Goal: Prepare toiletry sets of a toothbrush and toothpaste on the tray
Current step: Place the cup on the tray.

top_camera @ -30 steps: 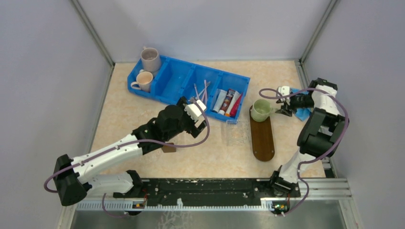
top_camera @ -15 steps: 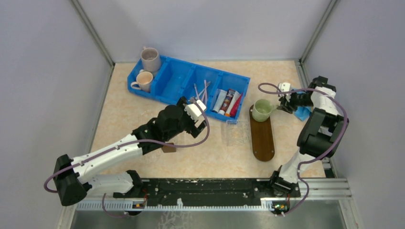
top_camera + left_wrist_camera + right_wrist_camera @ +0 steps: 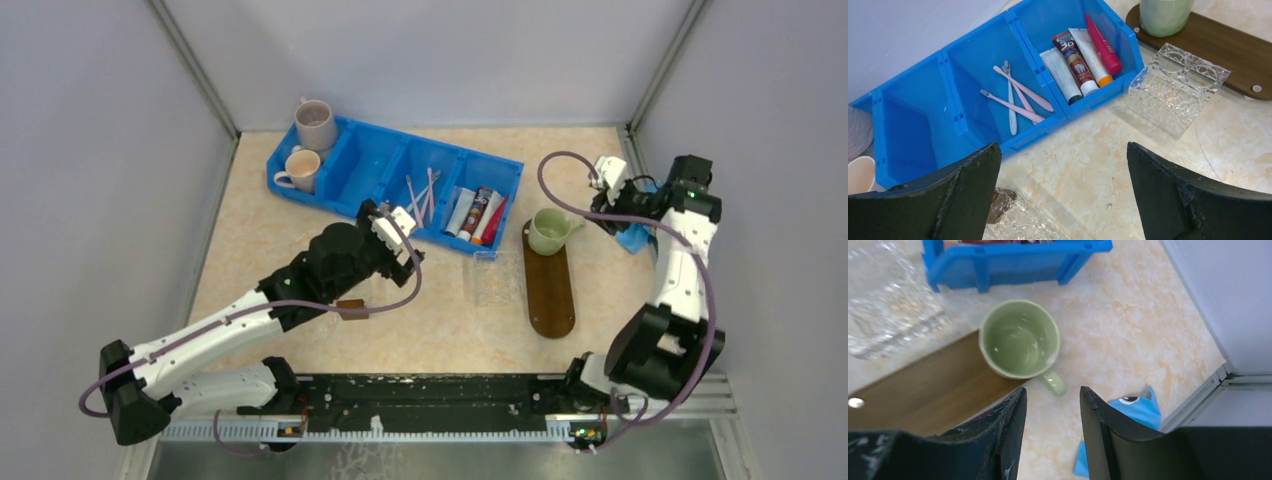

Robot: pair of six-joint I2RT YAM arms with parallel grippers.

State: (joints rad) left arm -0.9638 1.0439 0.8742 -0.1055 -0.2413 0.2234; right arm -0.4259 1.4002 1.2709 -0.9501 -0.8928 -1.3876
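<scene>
Surface: beige marbled tabletop (image 3: pixel 245 235), grey walls around.
Left gripper (image 3: pixel 1063 150): fingers spread wide, nothing between them.
Toothbrushes (image 3: pixel 1018 100): ahead of it, in a blue bin (image 3: pixel 973 60) compartment.
Toothpaste tubes (image 3: pixel 1078 60): ahead-right, in the neighbouring compartment.
Right gripper (image 3: pixel 1053 390): fingers narrowly apart, gripping nothing.
Tray (image 3: pixel 923 385): ahead-left of it; a green mug (image 3: pixel 1018 337) sits on its end, handle toward the fingers.

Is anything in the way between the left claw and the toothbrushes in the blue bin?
Nothing visible does. The toothbrushes lie uncovered in the blue bin; the open left claw hangs just outside the bin's front wall.
</scene>
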